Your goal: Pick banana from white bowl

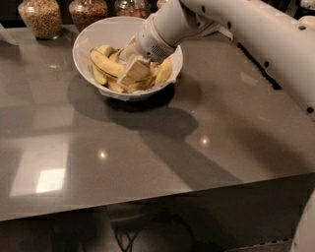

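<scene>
The white bowl (101, 34) stands at the back of the grey counter and holds several bananas. The longest banana (107, 64) lies curved on the left side of the pile. My gripper (132, 70) reaches down into the bowl from the right, its pale fingers (135, 73) resting on the bananas at the bowl's middle, right beside the long banana. The white arm (236, 29) crosses the upper right and hides the bowl's far right rim.
Glass jars of cereal and grains (42, 17) (88, 12) stand behind the bowl along the counter's back edge. The grey counter (147, 147) stretches toward the front; its front edge runs across the lower part of the view.
</scene>
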`<move>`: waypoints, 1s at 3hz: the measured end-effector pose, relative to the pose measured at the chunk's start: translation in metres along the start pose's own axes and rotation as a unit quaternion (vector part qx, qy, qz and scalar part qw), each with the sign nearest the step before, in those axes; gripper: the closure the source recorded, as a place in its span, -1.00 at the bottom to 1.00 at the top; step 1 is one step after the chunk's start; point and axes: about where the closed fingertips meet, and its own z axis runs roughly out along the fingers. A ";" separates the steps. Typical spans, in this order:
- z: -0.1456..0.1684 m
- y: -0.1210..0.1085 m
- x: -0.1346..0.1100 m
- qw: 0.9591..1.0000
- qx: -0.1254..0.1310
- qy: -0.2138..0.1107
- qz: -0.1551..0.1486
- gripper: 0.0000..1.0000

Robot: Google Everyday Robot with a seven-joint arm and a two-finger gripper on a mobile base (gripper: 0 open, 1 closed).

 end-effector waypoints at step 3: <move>0.022 -0.011 0.018 1.000 0.001 0.027 -0.005 0.44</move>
